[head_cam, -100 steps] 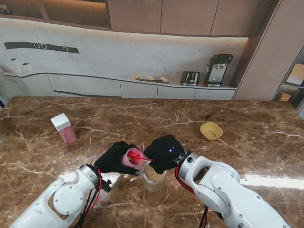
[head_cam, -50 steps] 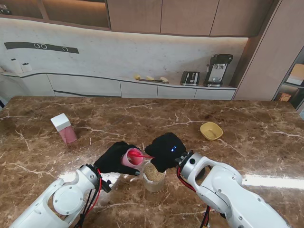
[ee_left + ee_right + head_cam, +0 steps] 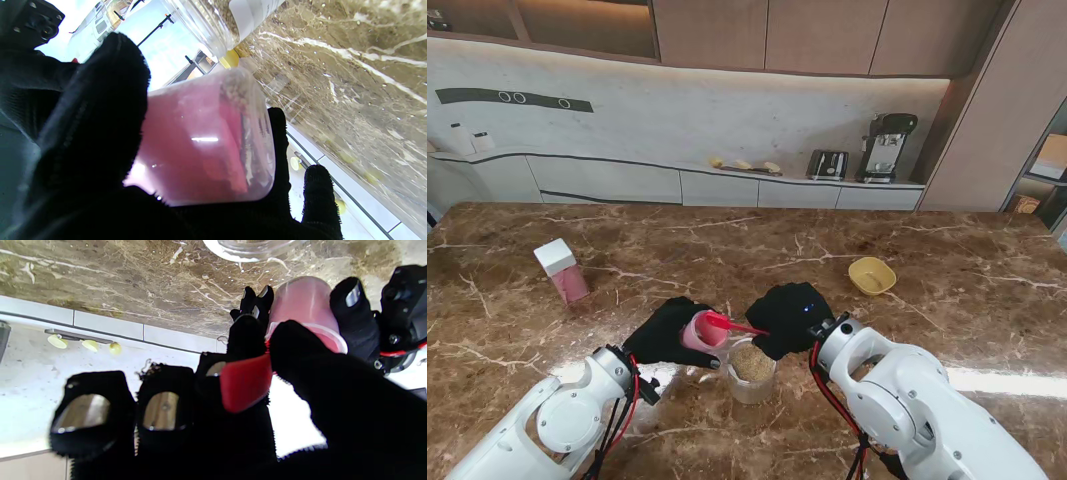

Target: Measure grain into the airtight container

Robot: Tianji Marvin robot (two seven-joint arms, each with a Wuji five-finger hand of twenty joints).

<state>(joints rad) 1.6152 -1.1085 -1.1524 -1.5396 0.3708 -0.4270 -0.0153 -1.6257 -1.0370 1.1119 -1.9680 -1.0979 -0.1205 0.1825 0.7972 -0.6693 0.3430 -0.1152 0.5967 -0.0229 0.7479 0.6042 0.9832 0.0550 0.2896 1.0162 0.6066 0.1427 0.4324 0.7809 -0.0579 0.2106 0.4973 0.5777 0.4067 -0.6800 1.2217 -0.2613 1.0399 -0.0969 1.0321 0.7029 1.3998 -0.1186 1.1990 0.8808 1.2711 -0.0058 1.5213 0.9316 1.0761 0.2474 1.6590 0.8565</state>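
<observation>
1. The brown marble table (image 3: 947, 270) carried everything, and the work sat at its six o'clock edge, nearest to me.
2. The left hand in its black glove (image 3: 665, 332) was wrapped around a translucent pink plastic cup (image 3: 697, 333), held roughly upright with the mouth facing up; the left wrist view showed a few grains clinging inside the cup (image 3: 206, 140).
3. The right hand, also black-gloved (image 3: 789, 318), pinched the handle of a red plastic scoop (image 3: 732, 325) between thumb and fingers, the bowl reaching toward nine o'clock to the cup's mouth; the right wrist view showed the red handle (image 3: 245, 381) clamped there.
4. The clear round grain jar (image 3: 751, 370), well filled with tan grain, stood just at five o'clock of the cup, between the two forearms.
5. A pink box-shaped container with a white lid (image 3: 561, 270) stood well apart at ten o'clock, and a small yellow bowl (image 3: 872, 275) at two o'clock.
6. My judgement: the step in hand was scooping grain into the pink cup. Next, the scoop would need to dip into the jar, rise level, and empty into the cup without spilling over the rim.
</observation>
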